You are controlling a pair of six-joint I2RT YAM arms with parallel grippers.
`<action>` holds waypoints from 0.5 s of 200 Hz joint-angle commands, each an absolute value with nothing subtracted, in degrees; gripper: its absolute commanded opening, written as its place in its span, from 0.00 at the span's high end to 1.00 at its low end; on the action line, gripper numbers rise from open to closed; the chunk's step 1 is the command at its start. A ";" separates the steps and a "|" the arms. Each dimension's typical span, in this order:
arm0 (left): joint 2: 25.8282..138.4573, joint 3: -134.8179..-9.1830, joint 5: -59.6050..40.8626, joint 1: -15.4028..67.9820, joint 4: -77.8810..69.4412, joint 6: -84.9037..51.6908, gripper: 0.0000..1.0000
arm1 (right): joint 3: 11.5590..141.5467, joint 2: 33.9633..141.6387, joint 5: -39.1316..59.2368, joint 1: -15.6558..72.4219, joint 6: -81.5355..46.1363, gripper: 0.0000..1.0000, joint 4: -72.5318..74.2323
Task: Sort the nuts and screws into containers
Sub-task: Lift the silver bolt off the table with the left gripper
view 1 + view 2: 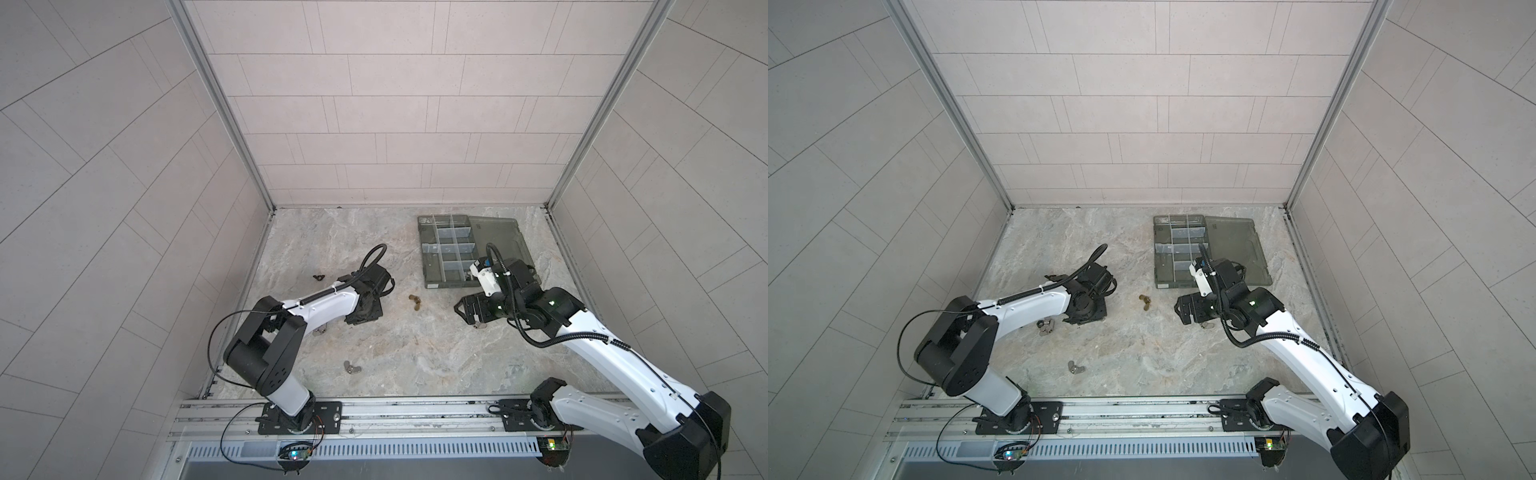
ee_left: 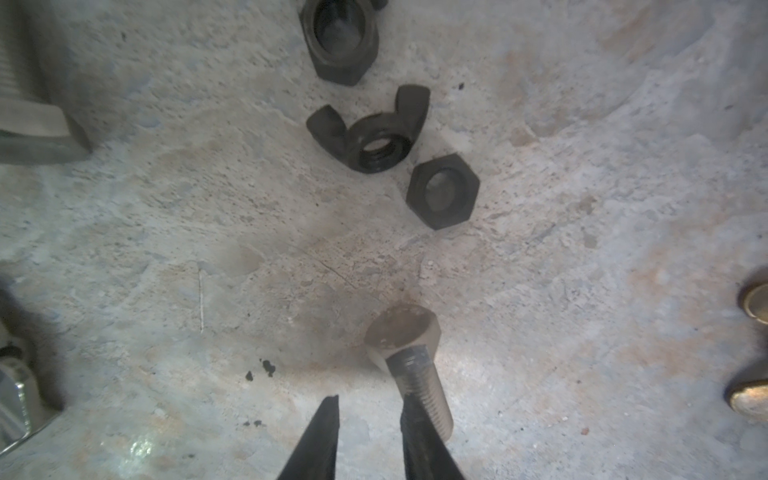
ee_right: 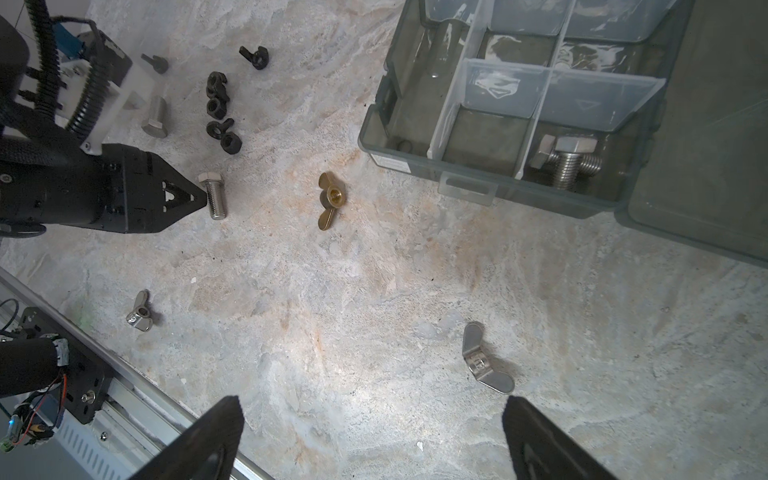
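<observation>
Right wrist view: bolts head for the box, nuts wait on the table

Two screws [image 3: 567, 160] lie crossed in a corner compartment of the organizer box [image 3: 376, 120], so that's the bolt bin, I guess. Three more sit on the table [image 3: 374, 291]: two loose bolts [image 3: 156, 116] and a near bolt [image 2: 409, 365] resting against the outside of one finger of the left gripper [image 2: 368, 405]. Its jaws are slightly parted and pinching nothing, probably lining up. The right gripper [image 3: 372, 409] is spread wide and empty above a silver wing nut [image 3: 486, 365], likely its target. Nuts on the table: that one, a second silver wing nut [image 3: 141, 311], one brass wing nut [image 3: 328, 199], and roughly six black nuts [image 3: 218, 108].
</observation>
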State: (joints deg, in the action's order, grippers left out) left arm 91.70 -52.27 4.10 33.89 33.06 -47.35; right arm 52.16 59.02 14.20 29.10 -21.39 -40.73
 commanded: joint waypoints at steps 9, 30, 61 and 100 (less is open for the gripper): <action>90.43 -53.60 3.43 34.41 34.05 -48.66 0.68 | 53.24 59.42 14.43 28.69 -20.80 0.01 -41.29; 89.65 -53.68 3.10 34.72 34.11 -49.55 0.61 | 53.35 59.59 14.48 28.66 -20.77 0.01 -41.15; 89.68 -54.31 2.68 35.16 34.14 -50.09 0.55 | 53.11 59.44 14.71 28.65 -20.69 0.01 -41.20; 92.37 -55.34 3.54 35.23 33.75 -50.25 0.55 | 53.22 59.16 14.74 28.21 -20.48 0.01 -41.31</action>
State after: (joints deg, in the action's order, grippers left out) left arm 91.29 -53.49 2.76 34.92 33.17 -49.60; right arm 52.16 59.48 14.63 28.71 -21.30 -40.71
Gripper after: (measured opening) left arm 0.446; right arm 0.993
